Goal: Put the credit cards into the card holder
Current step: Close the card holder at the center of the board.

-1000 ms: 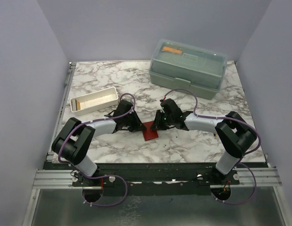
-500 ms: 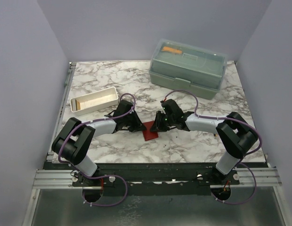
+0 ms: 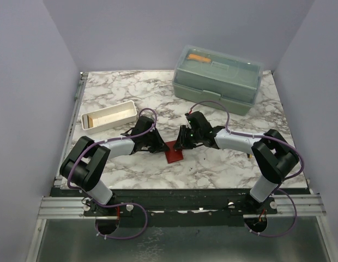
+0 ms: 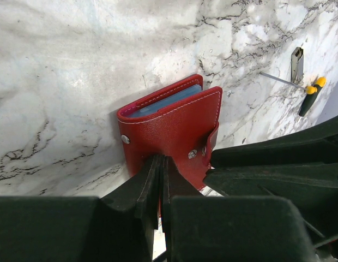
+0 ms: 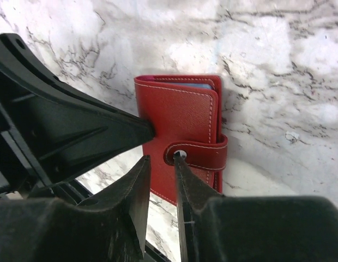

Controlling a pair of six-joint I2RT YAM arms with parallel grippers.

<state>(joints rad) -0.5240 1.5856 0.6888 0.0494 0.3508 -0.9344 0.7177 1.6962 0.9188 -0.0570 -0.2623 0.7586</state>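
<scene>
The card holder (image 3: 174, 154) is a small red folding wallet that lies closed on the marble table between my two grippers. Its strap (image 5: 204, 153) is wrapped round one edge to a snap. A grey-blue edge (image 4: 166, 101) shows inside the fold. I cannot tell whether it is lining or a card, and the credit cards are otherwise hidden. My left gripper (image 4: 161, 162) is shut, with its fingertips on top of the card holder (image 4: 171, 125) toward its left side. My right gripper (image 5: 161, 158) hovers over the card holder (image 5: 180, 117) with its jaws a little apart. One of its fingertips (image 5: 179, 159) sits by the strap's snap.
A long white tray (image 3: 109, 116) stands at the back left with a tan piece at one end. A pale-green lidded box (image 3: 218, 76) stands at the back right. A small screwdriver (image 4: 311, 94) and a metal piece (image 4: 297, 57) lie on the table to the right.
The right gripper's jaws have parted and its head has stayed over the card holder. The left gripper and the card holder have stayed put.
</scene>
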